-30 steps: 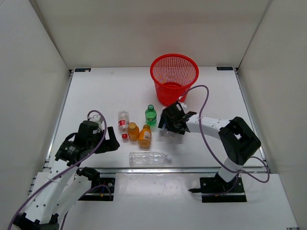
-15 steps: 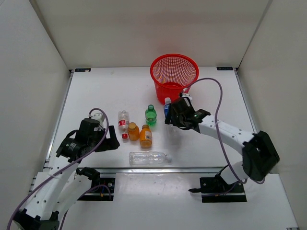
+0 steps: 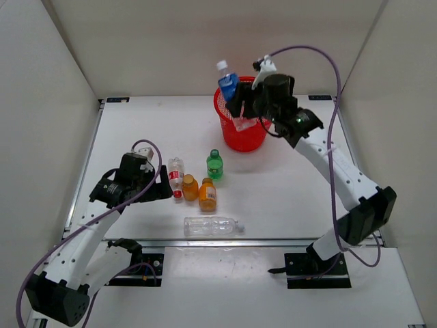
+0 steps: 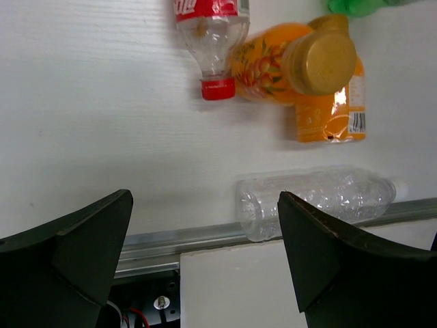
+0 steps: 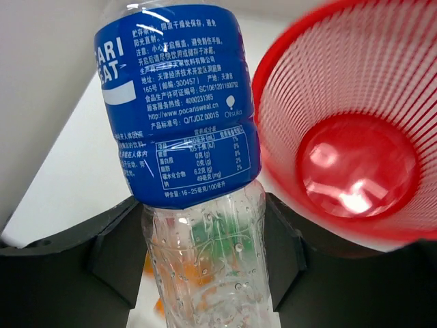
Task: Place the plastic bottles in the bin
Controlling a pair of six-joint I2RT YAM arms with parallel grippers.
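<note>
My right gripper [image 3: 243, 109] [image 5: 205, 253] is shut on the clear lower half of the blue-labelled bottle [image 3: 229, 85] [image 5: 179, 102], holding it tilted in the air over the left rim of the red mesh bin [image 3: 254, 133] [image 5: 293, 75]. On the table lie the red-labelled bottle [image 3: 175, 173] [image 4: 208, 27], two orange bottles [image 3: 190, 186] [image 3: 207, 195] [image 4: 270, 58] [image 4: 334, 113], the green bottle [image 3: 215, 165] [image 4: 362, 5] and the long clear bottle [image 3: 212, 225] [image 4: 314, 201]. My left gripper [image 3: 162, 191] [image 4: 205, 199] hangs open just left of this group, holding nothing.
The metal rail [image 4: 184, 236] along the table's near edge runs just below the long clear bottle. White walls [image 3: 205, 41] close in the table on three sides. The bin stands at the back centre.
My right arm has lifted the blue-labelled bottle from the table beside the bin up to above its rim. My left gripper has edged toward the red-labelled bottle.
</note>
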